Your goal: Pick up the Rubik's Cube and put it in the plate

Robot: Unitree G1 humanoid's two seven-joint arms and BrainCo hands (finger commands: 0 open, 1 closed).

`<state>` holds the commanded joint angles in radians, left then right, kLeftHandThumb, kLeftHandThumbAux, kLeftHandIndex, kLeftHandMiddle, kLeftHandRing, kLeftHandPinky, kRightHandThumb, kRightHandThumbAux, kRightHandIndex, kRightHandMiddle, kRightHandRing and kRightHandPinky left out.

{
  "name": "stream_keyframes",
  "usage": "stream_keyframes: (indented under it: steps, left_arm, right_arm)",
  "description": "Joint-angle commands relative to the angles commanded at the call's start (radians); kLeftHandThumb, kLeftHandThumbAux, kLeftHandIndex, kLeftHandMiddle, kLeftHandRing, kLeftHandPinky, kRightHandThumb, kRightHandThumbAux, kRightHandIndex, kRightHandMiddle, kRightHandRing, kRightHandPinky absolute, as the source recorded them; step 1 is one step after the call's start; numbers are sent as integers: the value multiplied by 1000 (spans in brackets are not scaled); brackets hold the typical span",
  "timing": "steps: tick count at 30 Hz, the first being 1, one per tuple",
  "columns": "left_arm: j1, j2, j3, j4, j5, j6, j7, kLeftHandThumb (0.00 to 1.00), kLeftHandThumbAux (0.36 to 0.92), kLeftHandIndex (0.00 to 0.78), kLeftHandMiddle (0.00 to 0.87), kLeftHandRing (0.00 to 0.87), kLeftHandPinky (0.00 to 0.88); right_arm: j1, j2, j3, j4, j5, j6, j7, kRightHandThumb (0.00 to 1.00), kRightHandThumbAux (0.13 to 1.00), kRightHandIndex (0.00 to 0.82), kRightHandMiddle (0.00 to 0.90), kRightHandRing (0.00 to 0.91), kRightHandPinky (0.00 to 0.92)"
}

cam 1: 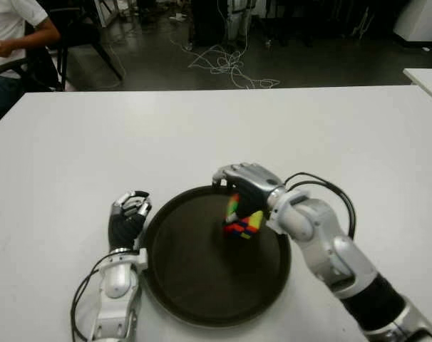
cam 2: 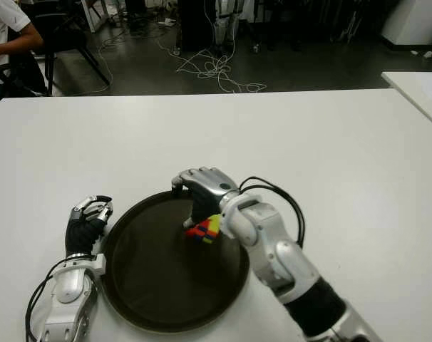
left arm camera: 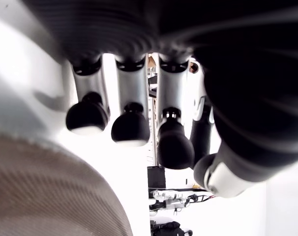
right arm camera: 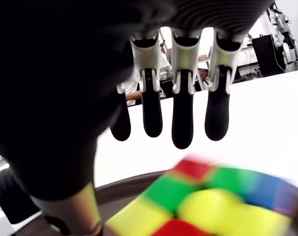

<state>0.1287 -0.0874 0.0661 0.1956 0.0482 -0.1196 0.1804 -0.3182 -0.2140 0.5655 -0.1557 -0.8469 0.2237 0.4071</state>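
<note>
The Rubik's Cube sits tilted over the dark round plate, in the plate's far right part, with green, yellow, red and blue faces showing. Whether it touches the plate's floor cannot be told from the eye views. The right hand hangs just above and behind the cube, its palm arched over it. In the right wrist view the fingers hang straight and spread, apart from the blurred cube below them, so the hand is released and grips nothing. Its silver forearm runs back toward the near right edge of the counter, with a black cable looping beside the wrist.

The left hand shows just beside the plate's left rim, on the white counter. Its fingers are curled in the left wrist view, with dark rounded tips bent inward and nothing between them, so it is clenched and empty.

Beyond the far edge of the counter lies a dark floor with a tangle of pale cables. At the far left a person in a white shirt sits on a dark chair. A second white surface shows at the far right.
</note>
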Motion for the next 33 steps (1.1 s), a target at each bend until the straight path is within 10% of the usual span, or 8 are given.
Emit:
stream_keyframes:
  steps: [15,33]
  left_arm:
    - [0,-8,-1,-9,-2,19,18,705,706,443,811,833,831]
    - [9,-7,-12,-28,3,17,14,705,706,442,790,820,823]
  right_arm:
    - [10,31,22,31,-23,2,-31,53,902,483,686,706,711]
    - [11,52,17,63,3,-25,-56,211,882,504,682,712,728]
